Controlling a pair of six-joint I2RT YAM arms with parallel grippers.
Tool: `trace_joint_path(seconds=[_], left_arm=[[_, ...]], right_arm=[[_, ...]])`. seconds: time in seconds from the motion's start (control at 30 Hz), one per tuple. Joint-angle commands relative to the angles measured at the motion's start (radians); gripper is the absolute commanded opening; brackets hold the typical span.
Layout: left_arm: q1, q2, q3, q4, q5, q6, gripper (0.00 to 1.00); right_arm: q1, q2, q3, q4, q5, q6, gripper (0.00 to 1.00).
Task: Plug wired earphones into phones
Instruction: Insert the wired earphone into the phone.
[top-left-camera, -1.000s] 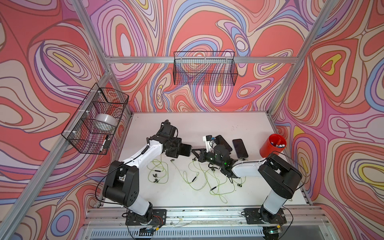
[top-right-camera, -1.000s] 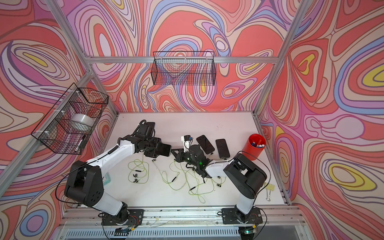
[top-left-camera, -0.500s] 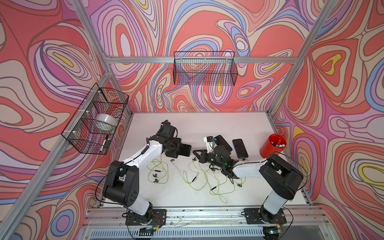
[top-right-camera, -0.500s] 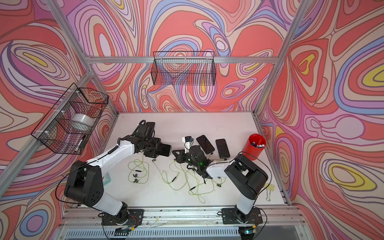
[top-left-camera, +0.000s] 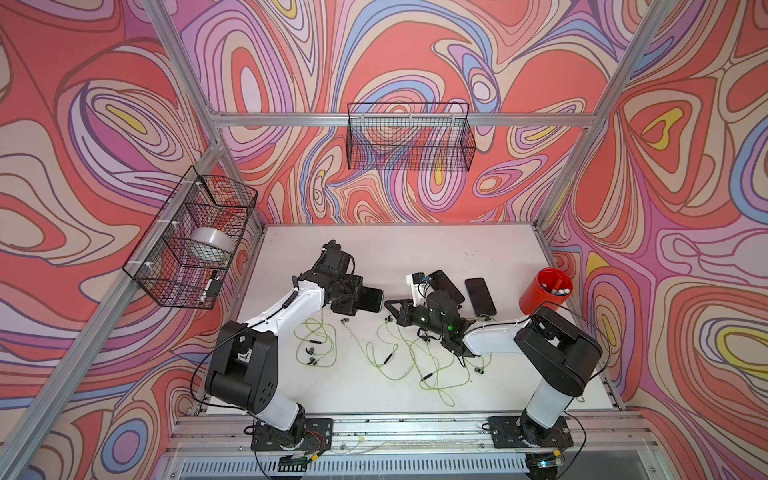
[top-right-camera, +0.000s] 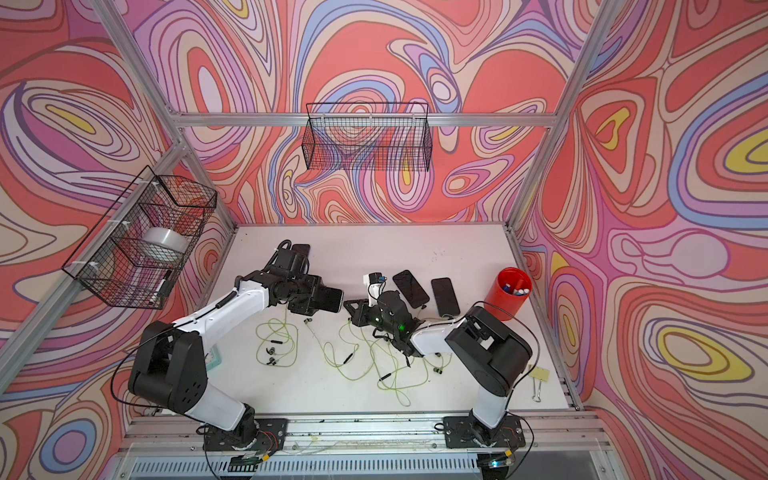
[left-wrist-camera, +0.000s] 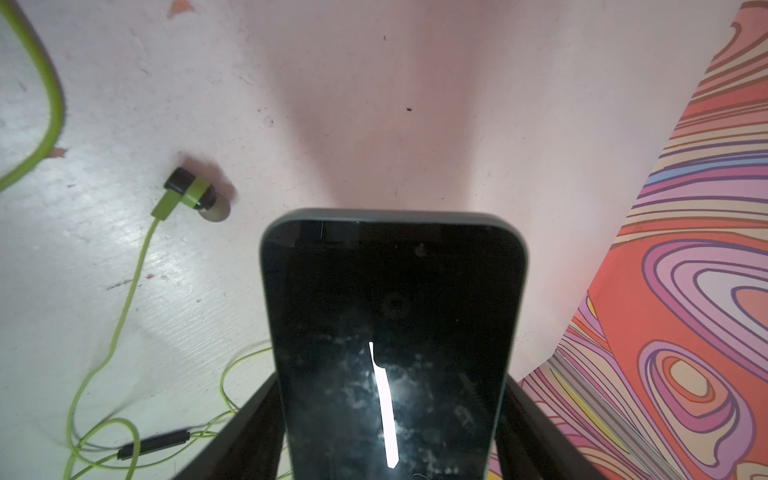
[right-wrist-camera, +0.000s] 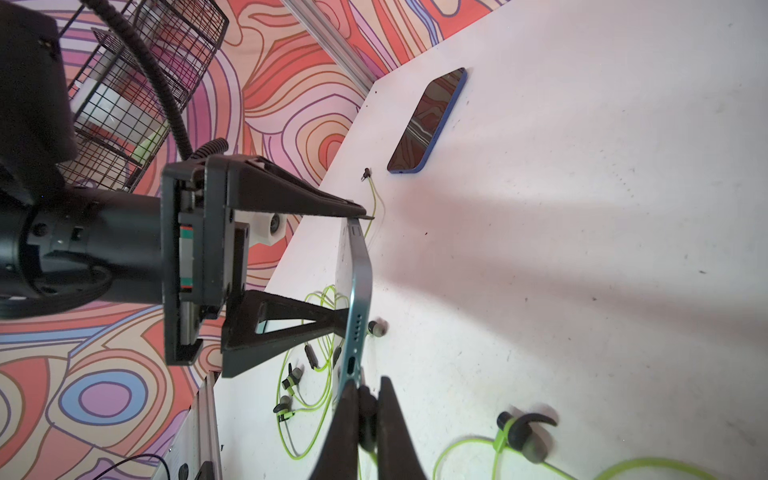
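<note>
The left gripper is clamped on a flat black phone with a shiny screen. It holds the phone by its long sides over the white table. The right gripper is pinched tight on a small dark plug. The plug is right next to the little hole in that phone's bottom edge. I cannot tell if they touch.

Thin yellow-green earphone cords lie in a tangle under the right arm. A green earbud lies just beside the held phone.

A second black phone lies flat near a red cup of pens. A third black phone lies next to it, partly hidden by the right arm. A fourth phone with a blue edge lies flat behind the left arm.
</note>
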Motion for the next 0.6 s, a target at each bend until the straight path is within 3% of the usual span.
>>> trace_joint_path(seconds=[0.0,0.33,0.57], left_arm=[[0.006,-0.027,-0.007,0.028,0.014,-0.016,0.00],[0.006,-0.022,-0.011,0.033,0.010,-0.019,0.00],[0.007,-0.027,-0.010,0.037,0.016,-0.020,0.00]], right_arm=[[0.007,0.015,0.019,0.021,-0.003,0.006,0.00],[0.006,-0.045,-0.015,0.008,0.032,-0.013,0.00],[0.007,-0.002,0.012,0.011,0.009,-0.004,0.00]])
